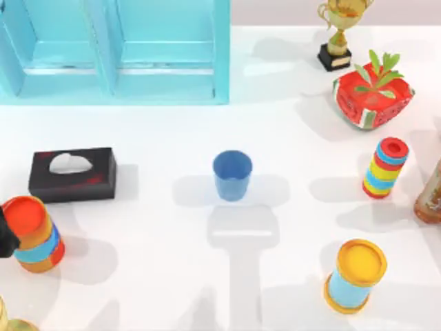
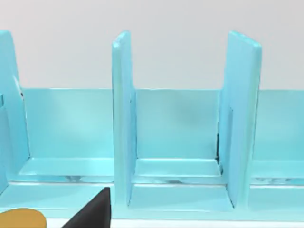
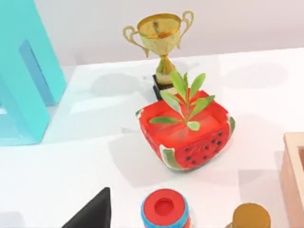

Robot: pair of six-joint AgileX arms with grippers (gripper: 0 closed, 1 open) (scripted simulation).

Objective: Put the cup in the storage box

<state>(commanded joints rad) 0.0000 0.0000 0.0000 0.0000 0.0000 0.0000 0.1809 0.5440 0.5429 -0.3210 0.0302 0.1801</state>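
Observation:
The cup [image 1: 232, 176] is small, plain blue and tapered, and it stands upright in the middle of the table with nothing touching it. The storage box [image 1: 114, 52], large and turquoise with inner dividers, fills the far left of the table. Its open compartments [image 2: 175, 142] face the left wrist view, and one corner [image 3: 23, 71] is in the right wrist view. A black part of my left gripper [image 2: 92, 213] sits low in its own view, well short of the box. My right gripper [image 3: 92, 213] hangs over the right side, away from the cup.
A black tissue box [image 1: 72, 174] lies left of the cup. Striped canisters stand at the left [image 1: 31, 233], front right [image 1: 355, 276] and right [image 1: 384, 167]. A watermelon planter [image 1: 372, 96], a trophy [image 1: 337, 34] and a brown bottle [image 1: 431, 193] crowd the right side.

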